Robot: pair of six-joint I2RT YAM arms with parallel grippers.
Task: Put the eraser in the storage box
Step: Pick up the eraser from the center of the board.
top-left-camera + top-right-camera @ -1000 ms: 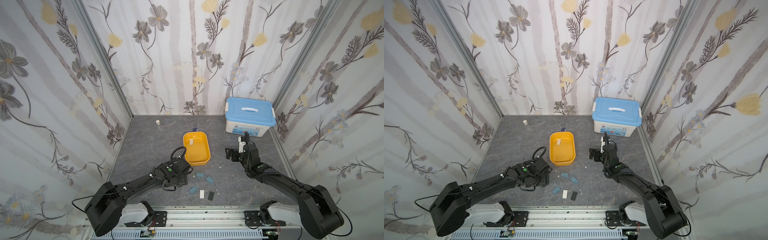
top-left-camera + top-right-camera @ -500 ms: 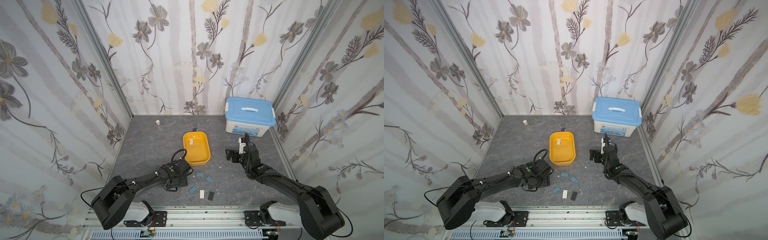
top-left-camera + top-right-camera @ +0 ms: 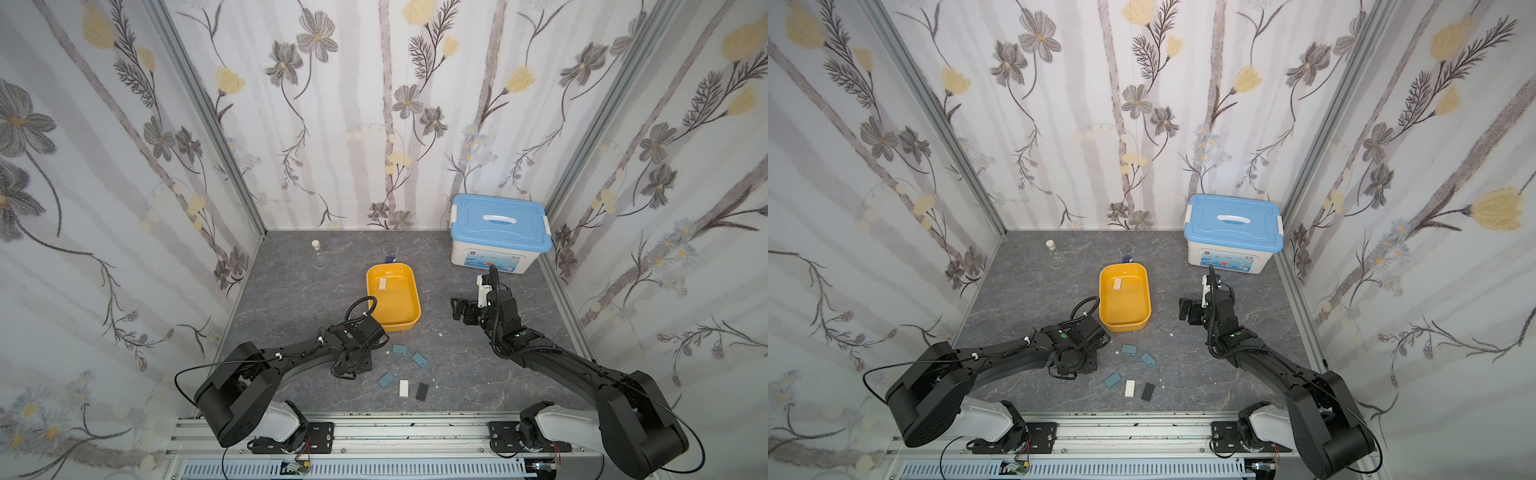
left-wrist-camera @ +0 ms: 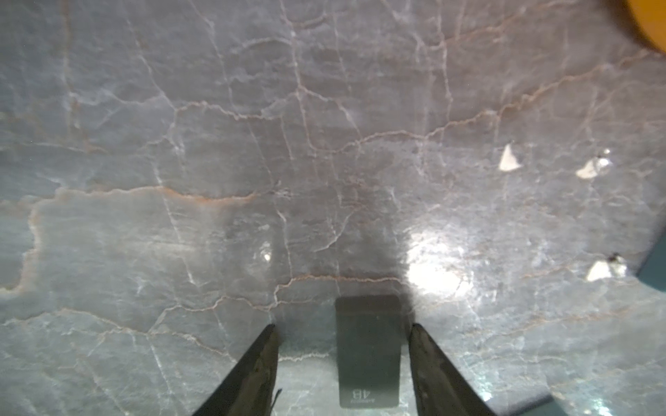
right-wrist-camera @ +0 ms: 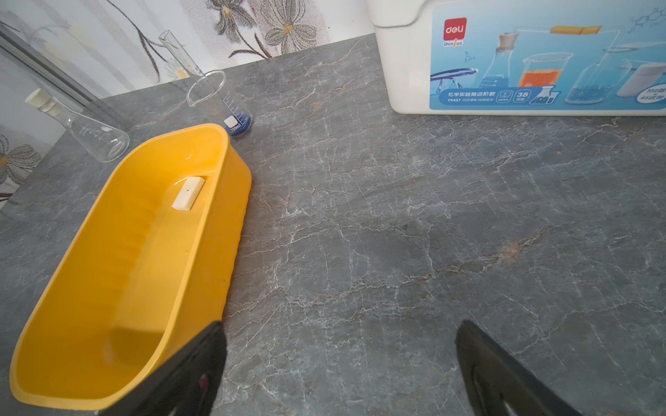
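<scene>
Left pincer (image 4: 343,325) has narrowed, straddling the dark eraser (image 4: 369,353).

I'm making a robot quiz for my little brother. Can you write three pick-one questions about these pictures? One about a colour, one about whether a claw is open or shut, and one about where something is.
1. What colour is the eraser lying in the storage box?
A) black
B) white
C) blue

2. How does the right gripper stand?
A) wide open and empty
B) shut on an eraser
C) shut with nothing in it

3. Where is the dark eraser marked 4B?
A) in the storage box
B) in the right gripper
C) on the table, between the jaws of the left gripper

Answers:
1 B: the right wrist view shows a white block on the box's yellow floor.
2 A: its jaws stand far apart, with only bare table between them.
3 C: the left wrist view shows it lying flat between the two dark jaws.
</scene>
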